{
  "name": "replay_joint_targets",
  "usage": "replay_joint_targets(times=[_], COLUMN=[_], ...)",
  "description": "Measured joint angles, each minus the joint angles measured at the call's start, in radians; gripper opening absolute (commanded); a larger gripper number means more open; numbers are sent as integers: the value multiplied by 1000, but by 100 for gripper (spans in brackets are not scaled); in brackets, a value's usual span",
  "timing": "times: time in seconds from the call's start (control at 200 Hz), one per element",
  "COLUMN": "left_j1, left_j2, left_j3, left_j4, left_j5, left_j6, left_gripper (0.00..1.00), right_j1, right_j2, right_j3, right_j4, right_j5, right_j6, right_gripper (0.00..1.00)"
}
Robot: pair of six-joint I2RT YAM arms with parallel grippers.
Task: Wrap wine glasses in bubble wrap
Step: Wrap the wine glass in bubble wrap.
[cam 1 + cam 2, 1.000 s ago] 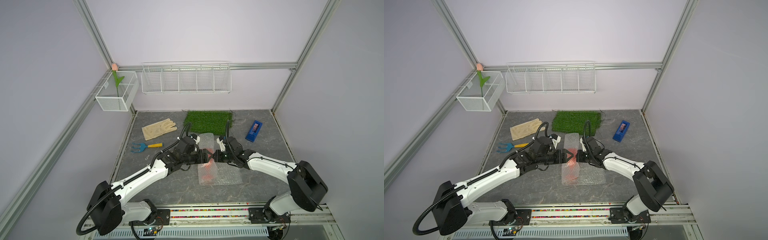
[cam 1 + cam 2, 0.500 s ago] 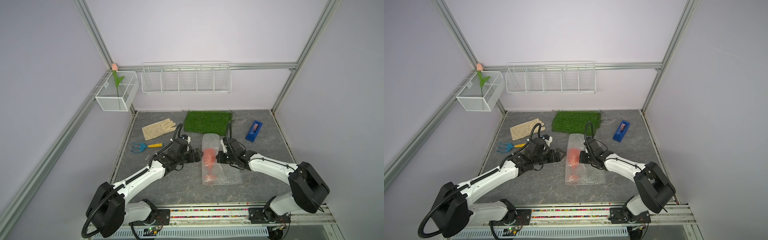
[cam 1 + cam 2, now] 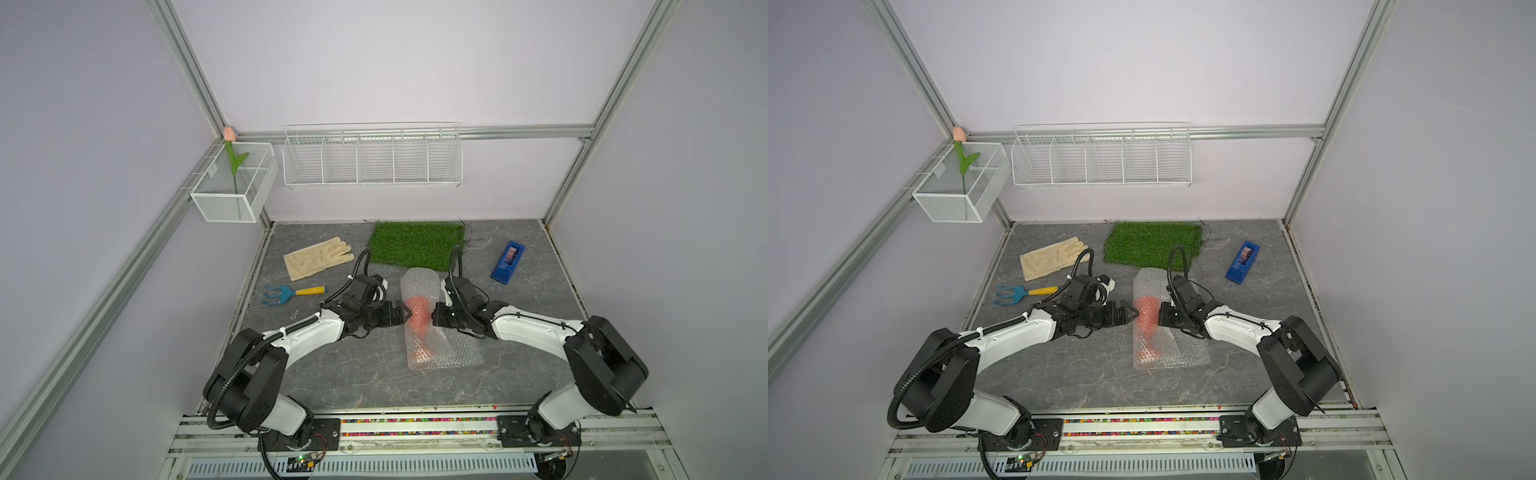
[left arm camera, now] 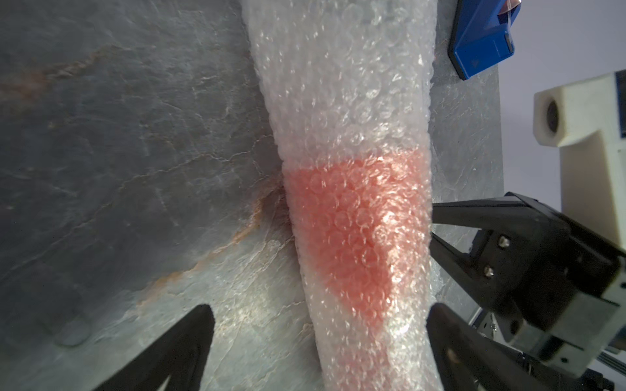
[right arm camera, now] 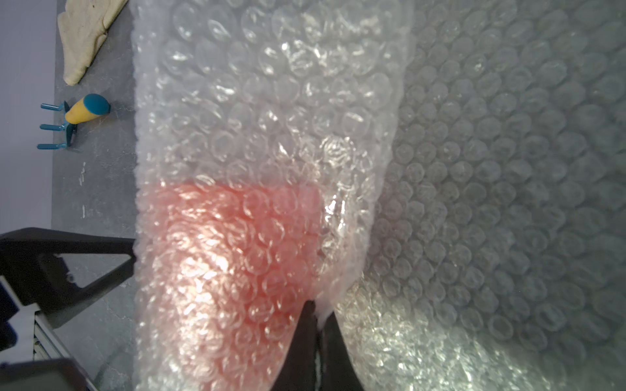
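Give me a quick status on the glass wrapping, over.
Left gripper open beside bubble wrap. Right gripper shut on the wrap. Goblet lying rolled inside. Turf mat close behind the far end.

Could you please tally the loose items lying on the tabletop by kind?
Red-orange goblet: 1
Bubble wrap sheet: 1
Green turf mat: 1
Cream glove: 1
Blue hand rake: 1
Blue tape dispenser: 1
Total: 6

Left end effector spread, right pinched
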Motion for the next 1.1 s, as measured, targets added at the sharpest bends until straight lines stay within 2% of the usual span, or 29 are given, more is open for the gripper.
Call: replay_joint_targets(times=[0.265, 1.1], left_j1=[22, 36], left_j2=[64, 166], left_j3=[0, 33], left_j4=[72, 209], left_j5=[71, 158], left_j6=[-1, -27], left_gripper=[100, 100], right_j1=[0, 2], right_j2=[40, 121], right_j3=[-1, 0], right_j4=[38, 82], right_j5=[-12, -29], right_j6=[27, 57], right_gripper=[7, 7])
